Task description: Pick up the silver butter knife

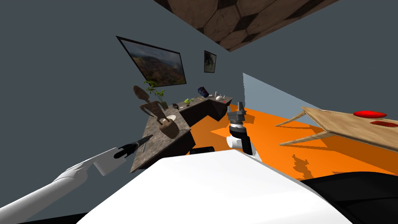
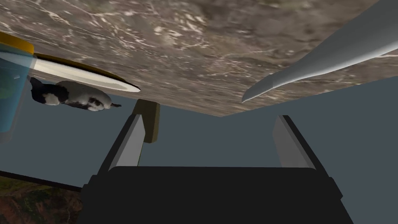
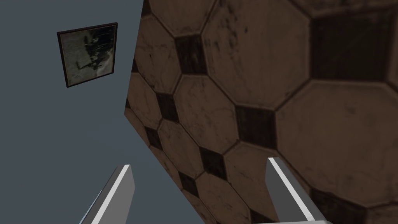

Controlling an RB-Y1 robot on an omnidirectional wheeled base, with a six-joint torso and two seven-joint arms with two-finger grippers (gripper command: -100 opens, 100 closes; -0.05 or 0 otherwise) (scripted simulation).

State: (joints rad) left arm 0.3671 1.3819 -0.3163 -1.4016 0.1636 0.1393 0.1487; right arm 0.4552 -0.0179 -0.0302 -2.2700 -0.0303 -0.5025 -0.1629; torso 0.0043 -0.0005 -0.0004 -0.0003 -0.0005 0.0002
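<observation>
The left end effector (image 2: pixel 209 120) is stretched out at about 10 o'clock from the chest, at the near end of the dark, marbled stone table (image 1: pixel 163 142). Its two fingers stand wide apart, roughly a third of the wrist view's width, and nothing lies between them. The silver butter knife (image 2: pixel 311 65) lies flat on the stone just past the fingertips. It is a plain grey blade whose rounded tip points back toward the end effector and sits nearer the right-hand finger (image 2: pixel 289 142) than the other. Fingers and knife are apart, with no contact.

On the far side of the other finger (image 2: pixel 130 144) a white plate with a yellow rim (image 2: pixel 77 72) rests on the table, and a black-and-white blotched lump (image 2: pixel 70 97) is right beside it. A translucent blue object (image 2: pixel 11 97) is next to those, and a small olive-brown block (image 2: pixel 149 120) shows behind that finger's tip.

In the head view a brown, figure-like sculpture (image 1: pixel 153 109) and a potted plant (image 1: pixel 155 91) stand farther along the table at about 11 o'clock.

The right end effector (image 1: pixel 241 105) is held up at about 12 o'clock above the orange floor (image 1: pixel 272 132). It points upward with its fingers spread wide and it holds nothing.
</observation>
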